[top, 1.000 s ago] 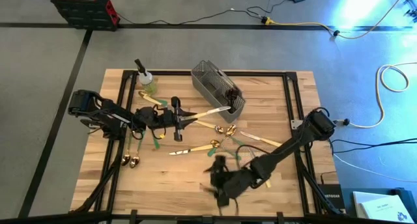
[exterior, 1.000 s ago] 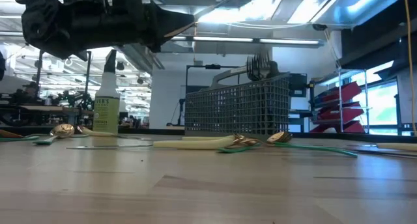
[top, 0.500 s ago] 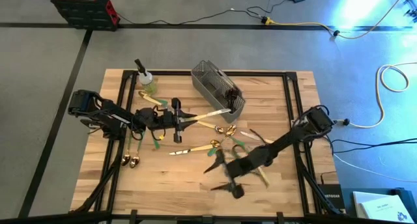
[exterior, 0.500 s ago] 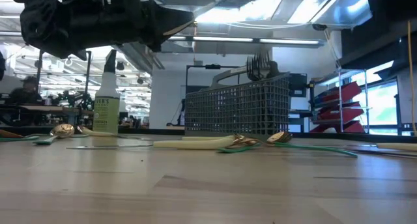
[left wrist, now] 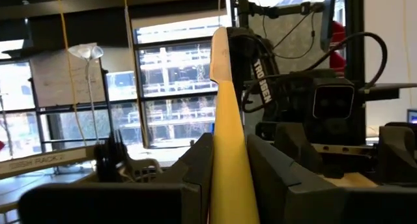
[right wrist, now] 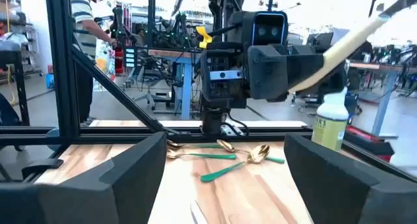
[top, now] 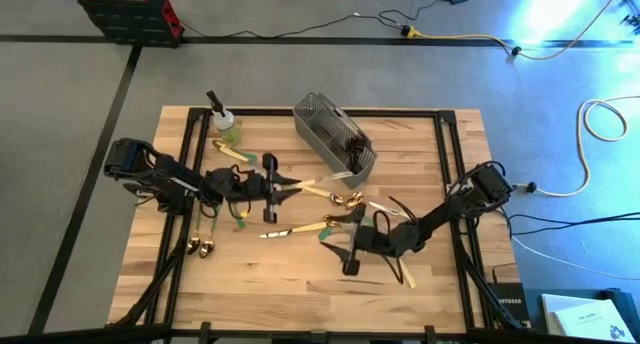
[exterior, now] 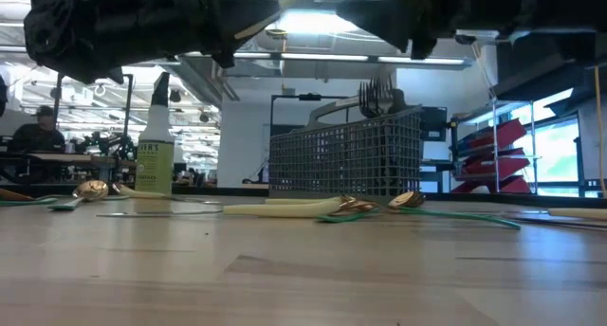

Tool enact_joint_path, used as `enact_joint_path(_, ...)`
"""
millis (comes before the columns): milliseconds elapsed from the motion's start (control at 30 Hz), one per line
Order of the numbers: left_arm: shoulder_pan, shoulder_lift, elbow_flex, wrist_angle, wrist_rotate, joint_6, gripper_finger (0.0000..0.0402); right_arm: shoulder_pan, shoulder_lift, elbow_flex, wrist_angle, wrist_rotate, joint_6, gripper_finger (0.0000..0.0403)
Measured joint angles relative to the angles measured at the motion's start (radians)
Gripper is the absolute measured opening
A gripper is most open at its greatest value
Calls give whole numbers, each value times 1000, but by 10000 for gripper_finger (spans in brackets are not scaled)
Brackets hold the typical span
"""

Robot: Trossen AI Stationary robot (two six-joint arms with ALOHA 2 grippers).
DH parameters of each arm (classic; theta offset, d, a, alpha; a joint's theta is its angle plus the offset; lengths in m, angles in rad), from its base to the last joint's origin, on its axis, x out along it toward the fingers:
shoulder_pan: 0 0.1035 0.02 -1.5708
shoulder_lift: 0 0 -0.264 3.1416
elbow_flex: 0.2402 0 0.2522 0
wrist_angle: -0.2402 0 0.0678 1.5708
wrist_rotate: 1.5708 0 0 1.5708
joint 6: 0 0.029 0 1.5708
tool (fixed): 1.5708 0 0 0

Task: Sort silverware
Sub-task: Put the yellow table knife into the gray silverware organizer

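Observation:
My left gripper (top: 283,185) hovers above the table's middle left, shut on a cream-handled piece of silverware (top: 318,174) that points toward the caddy. My right gripper (top: 342,242) stands open above the near middle of the table. It faces the left arm with nothing between its fingers (right wrist: 124,178). More silverware lies flat on the wood: gold spoons with green handles (right wrist: 238,157), a gold pair (top: 200,247) and a gold piece (top: 290,231). Dark forks (exterior: 377,94) stand in the grey mesh caddy (top: 335,134). My left gripper pinches the cream handle (left wrist: 228,155) between its two fingers (left wrist: 199,168). It comes at it about level from the table's left, and the fingers lie along the piece. The knife's blade sticks out ahead, tilted up and clear of the table. The other end is hidden behind the fingers.
A spray bottle with green liquid (top: 222,119) stands at the far left of the table, beside the caddy (exterior: 346,155). Cream-handled pieces (top: 400,215) lie under the right arm. Black frame rails run along the table edges. A person (right wrist: 85,48) stands in the room beyond.
My right gripper has swung from near the table's near edge toward the middle. It has tipped from pointing down to about level, now facing the left arm, and has come into the top of the low view. It stays open.

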Motion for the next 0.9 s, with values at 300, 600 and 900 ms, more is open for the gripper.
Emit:
enact_joint_path(300,-19,0,0,18,20,-36,57,-37,1,47,8,-14,7,293)
enact_joint_path(600,-69,0,0,90,56,-75,57,-176,1,50,105,-246,86,293)
enact_joint_path(900,-83,0,1,98,63,-81,57,-243,2,72,138,-309,138,293)
